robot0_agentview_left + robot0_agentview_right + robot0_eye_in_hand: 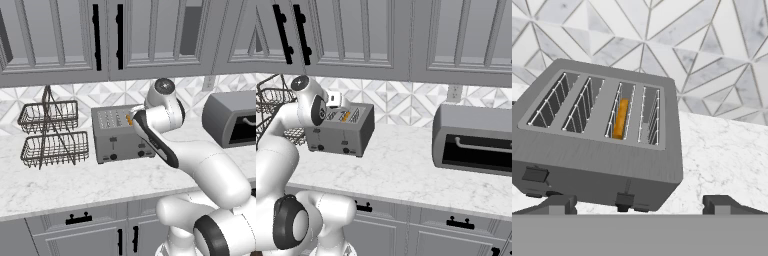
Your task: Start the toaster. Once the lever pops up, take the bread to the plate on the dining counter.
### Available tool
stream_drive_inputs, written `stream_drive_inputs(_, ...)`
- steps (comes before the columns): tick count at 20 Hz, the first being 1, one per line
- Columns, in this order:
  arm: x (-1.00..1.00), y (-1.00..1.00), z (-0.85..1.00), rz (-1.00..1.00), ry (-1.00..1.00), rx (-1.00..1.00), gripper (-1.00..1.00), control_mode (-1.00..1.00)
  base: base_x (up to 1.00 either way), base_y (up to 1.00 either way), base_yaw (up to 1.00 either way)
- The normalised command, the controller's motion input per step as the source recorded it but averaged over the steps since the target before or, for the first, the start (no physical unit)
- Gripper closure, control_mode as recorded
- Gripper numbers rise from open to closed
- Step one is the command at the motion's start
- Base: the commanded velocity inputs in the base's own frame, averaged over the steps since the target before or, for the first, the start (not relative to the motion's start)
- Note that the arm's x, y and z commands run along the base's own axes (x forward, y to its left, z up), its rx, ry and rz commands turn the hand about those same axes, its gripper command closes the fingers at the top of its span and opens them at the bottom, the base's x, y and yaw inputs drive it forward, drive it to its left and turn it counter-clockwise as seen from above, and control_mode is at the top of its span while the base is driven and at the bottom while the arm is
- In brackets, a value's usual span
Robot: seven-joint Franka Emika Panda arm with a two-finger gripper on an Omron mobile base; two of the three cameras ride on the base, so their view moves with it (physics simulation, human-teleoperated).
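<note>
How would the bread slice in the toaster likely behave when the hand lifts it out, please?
The bread shows just a thin orange edge in its slot, so it is probably light and easily crushed. It sits deep in the toaster, so it may snag.

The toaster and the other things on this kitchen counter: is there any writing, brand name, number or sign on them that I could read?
No readable text anywhere.
Toaster: plain grey metal; its front levers and knobs carry no marks that can be made out.
Bread in its slot: no marking.
Dark-grey appliance: no label visible.
Wire basket rack: no tag.
Wall outlet: too small to show any marking.
</note>
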Motion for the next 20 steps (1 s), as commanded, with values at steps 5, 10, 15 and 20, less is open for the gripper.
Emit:
stream_drive_inputs(5, 0.00, 0.00, 0.00, 0.00, 0.00, 0.00, -1.00, -1.00, 0.00, 0.00, 0.00)
stream_drive_inputs(10, 0.00, 0.00, 0.00, 0.00, 0.00, 0.00, -1.00, -1.00, 0.00, 0.00, 0.00)
stream_drive_inputs(15, 0.00, 0.00, 0.00, 0.00, 0.00, 0.00, -1.00, -1.00, 0.00, 0.00, 0.00)
stream_drive_inputs(20, 0.00, 0.00, 0.00, 0.00, 0.00, 0.00, -1.00, -1.00, 0.00, 0.00, 0.00)
